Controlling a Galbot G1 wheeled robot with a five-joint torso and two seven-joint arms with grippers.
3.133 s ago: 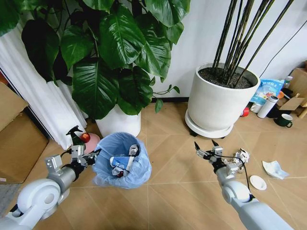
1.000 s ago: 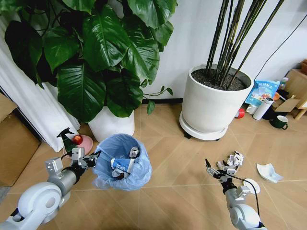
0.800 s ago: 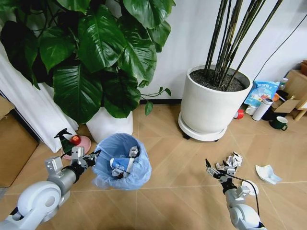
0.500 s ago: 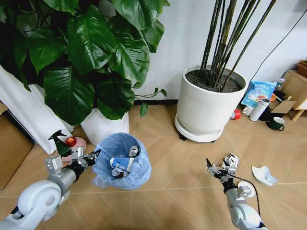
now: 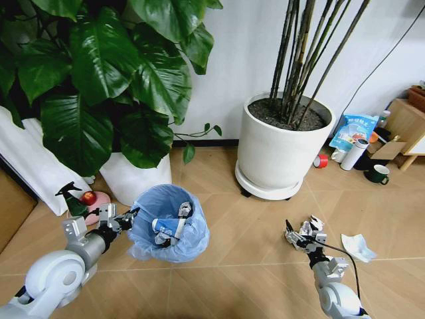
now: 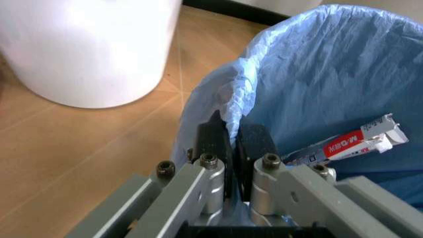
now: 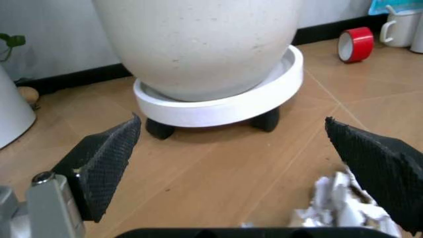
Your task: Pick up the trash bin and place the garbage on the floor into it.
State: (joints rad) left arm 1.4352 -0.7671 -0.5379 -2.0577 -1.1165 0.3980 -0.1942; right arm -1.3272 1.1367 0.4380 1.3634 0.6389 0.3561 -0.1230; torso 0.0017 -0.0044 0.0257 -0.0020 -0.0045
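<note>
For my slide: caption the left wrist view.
Left gripper shut on the bin's blue bag rim, a wrapper inside.

Crinkly blue plastic lines the trash bin (image 5: 169, 222); crumpled white paper (image 7: 340, 206) lies on matt wood-look floor (image 5: 226, 193).

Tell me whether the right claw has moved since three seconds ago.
Yes. The right claw, open, has drawn back and down away from the big white pot, now low beside the crumpled paper wad on the floor.
</note>
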